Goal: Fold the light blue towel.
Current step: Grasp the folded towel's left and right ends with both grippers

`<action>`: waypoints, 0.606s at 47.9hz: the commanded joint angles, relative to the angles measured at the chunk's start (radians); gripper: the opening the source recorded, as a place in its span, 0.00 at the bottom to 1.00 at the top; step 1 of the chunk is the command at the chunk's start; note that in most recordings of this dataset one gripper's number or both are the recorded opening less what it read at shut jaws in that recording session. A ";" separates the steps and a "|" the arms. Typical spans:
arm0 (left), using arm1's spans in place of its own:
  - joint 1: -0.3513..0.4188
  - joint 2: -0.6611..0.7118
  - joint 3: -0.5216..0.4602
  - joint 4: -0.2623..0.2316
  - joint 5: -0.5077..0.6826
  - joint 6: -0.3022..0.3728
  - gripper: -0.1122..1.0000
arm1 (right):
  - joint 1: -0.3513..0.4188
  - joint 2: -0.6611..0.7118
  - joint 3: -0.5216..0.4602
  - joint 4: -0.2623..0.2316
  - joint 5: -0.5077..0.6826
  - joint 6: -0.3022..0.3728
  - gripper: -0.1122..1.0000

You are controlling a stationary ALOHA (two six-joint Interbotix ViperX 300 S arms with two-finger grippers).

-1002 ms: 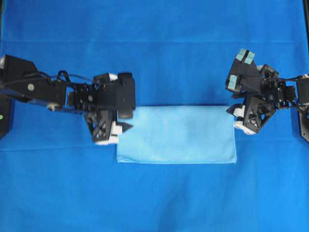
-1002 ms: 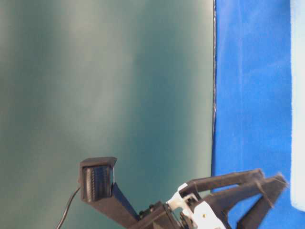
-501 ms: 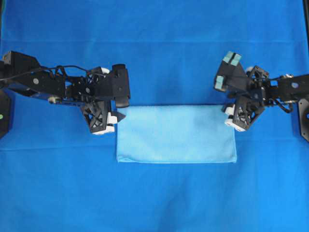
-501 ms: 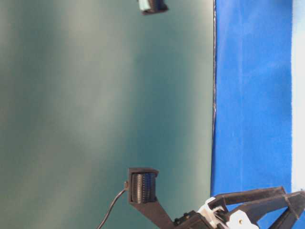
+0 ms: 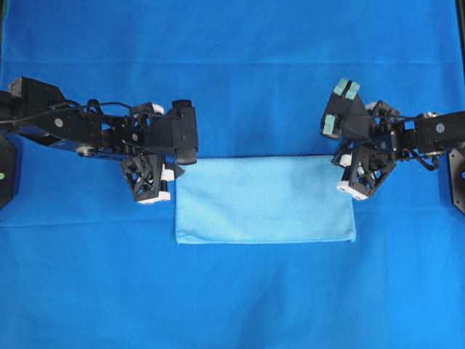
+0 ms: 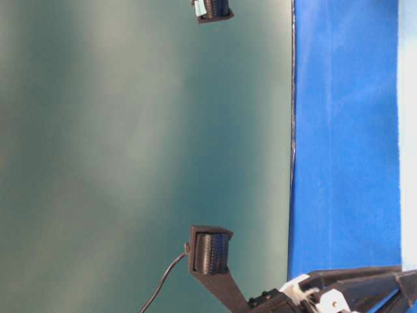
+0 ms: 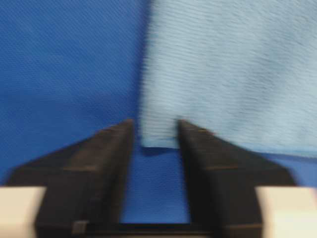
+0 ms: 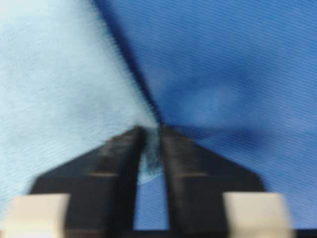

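Left end effector (image 7: pixel 153 130): fingers (image 7: pixel 106 148) narrowed, a corner of the light blue towel (image 7: pixel 233 69) sitting between the two tips. Tips still stand apart on either side of the cloth's corner, and a gap remains lower down between the fingers; picture is blurred. From overhead, the left end effector (image 5: pixel 176 174) sits at the towel's upper-left corner, arm reaching in from the left edge.

Right end effector (image 8: pixel 152 131): fingers (image 8: pixel 124 158) almost together, pinching a corner of the towel (image 8: pixel 54 74). The cloth rises to a small peak at the tips, with a crease running away from it. Royal blue tablecloth (image 8: pixel 233 64) beneath is puckered just beside the pinch. From overhead, the right end effector (image 5: pixel 347 169) is at the towel's upper-right corner, arm coming in from the right edge.

Light blue towel (image 5: pixel 265 200): lies flat as a wide rectangle, middle of the counter, long sides running left to right. Lower edge looks thicker, like a fold line. Both upper corners are under the end effectors; lower corners lie free.

Tablecloth (image 5: pixel 232 65) covers the whole counter; faint horizontal crease across its upper part.

Table-level view is turned sideways: tablecloth (image 6: pixel 345 130) as a blue band on the right, a sliver of pale towel (image 6: pixel 410 130) at the far right edge, dark green backdrop (image 6: pixel 130 130) on the left. Parts of the black arms show at the bottom and top edges; the end effectors' state is not readable there.
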 commanded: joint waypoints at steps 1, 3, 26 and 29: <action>-0.006 -0.006 -0.023 0.000 0.025 0.009 0.32 | -0.005 -0.003 -0.009 -0.002 0.003 -0.002 0.16; -0.006 -0.006 -0.028 0.000 0.029 0.014 0.24 | -0.005 -0.003 -0.011 -0.002 0.003 -0.002 0.11; -0.008 -0.051 -0.069 0.000 0.089 -0.002 0.12 | -0.005 -0.063 -0.018 -0.002 0.025 0.003 0.11; -0.009 -0.086 -0.081 0.000 0.120 -0.005 0.12 | -0.005 -0.114 -0.029 -0.002 0.063 0.003 0.11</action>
